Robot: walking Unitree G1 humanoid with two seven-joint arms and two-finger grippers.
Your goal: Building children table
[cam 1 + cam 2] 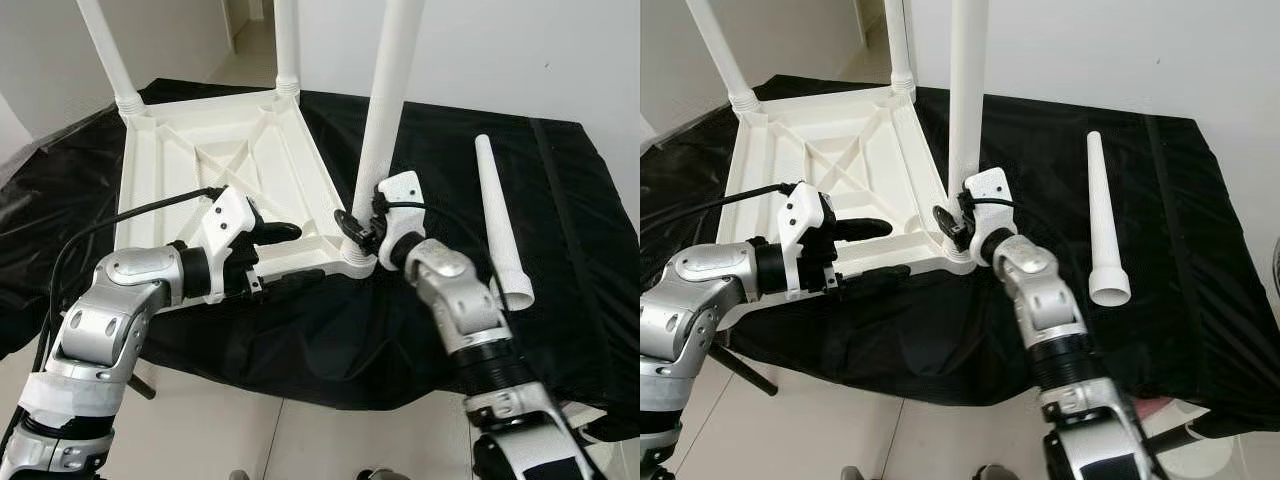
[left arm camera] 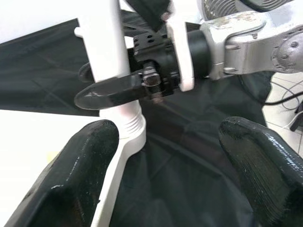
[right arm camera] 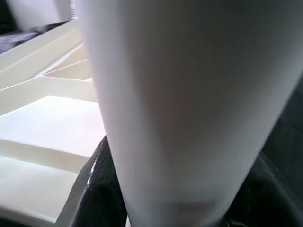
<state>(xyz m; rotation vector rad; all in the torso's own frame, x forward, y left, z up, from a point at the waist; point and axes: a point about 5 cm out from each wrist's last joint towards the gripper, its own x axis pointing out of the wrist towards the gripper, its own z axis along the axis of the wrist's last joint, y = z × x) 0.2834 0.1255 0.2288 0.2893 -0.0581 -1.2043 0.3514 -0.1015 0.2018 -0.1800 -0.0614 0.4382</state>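
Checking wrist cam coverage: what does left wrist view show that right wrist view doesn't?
Left wrist view alone: the left gripper open, its fingers near the leg's socket; the right gripper seen from outside, one finger across the leg; black cloth.
Right wrist view alone: the upturned tabletop with its ribs, and the leg close up between dark fingers.
Both: the standing white leg that the right gripper clamps.

My two eye views look down at the upturned table (image 1: 215,165), centre frame; both wrist views sit close against its near-corner leg (image 3: 180,109).
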